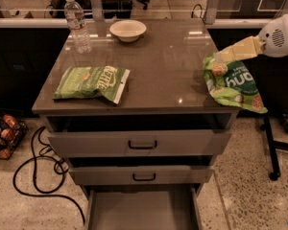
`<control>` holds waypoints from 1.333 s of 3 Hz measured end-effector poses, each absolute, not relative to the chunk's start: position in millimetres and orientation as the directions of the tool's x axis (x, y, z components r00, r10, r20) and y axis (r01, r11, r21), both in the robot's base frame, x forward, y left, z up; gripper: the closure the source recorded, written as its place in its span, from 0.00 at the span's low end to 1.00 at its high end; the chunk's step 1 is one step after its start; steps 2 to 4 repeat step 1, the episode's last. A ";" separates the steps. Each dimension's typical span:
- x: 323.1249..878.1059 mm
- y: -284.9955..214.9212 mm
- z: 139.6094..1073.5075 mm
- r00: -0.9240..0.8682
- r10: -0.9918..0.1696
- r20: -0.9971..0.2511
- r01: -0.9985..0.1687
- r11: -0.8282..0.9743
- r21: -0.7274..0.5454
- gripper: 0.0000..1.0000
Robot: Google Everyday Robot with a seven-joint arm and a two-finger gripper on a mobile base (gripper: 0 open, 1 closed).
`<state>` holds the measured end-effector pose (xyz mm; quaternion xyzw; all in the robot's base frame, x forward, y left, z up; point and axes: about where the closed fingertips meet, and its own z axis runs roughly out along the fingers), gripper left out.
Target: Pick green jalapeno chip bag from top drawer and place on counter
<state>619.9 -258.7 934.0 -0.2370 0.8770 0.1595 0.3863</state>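
Note:
My gripper [222, 57] comes in from the right over the counter's right edge and is open at the top of the green jalapeno chip bag [234, 83]. The bag is below the fingers, partly over the glossy grey-brown counter [168, 66] and partly past its right edge. I cannot tell whether the bag touches the surface. The top drawer [182, 143], with a black bracket handle, stands pulled out a little below the counter, and its inside is hidden in shadow.
A second green chip bag [93, 82] lies flat on the counter's front left. A water bottle [78, 24] and a white bowl [128, 30] stand at the back. The shorter middle drawer [182, 175] is slightly out and the bottom drawer [141, 210] is open. Cables [36, 169] lie on the floor at the left.

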 end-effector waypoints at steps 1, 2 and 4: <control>620.1 -257.9 933.5 -0.589 -0.293 -0.753 -0.540 0.836 0.097 0.00; 620.1 -257.9 933.5 -0.589 -0.293 -0.753 -0.540 0.836 0.097 0.00; 620.1 -257.9 933.5 -0.589 -0.293 -0.753 -0.540 0.836 0.097 0.00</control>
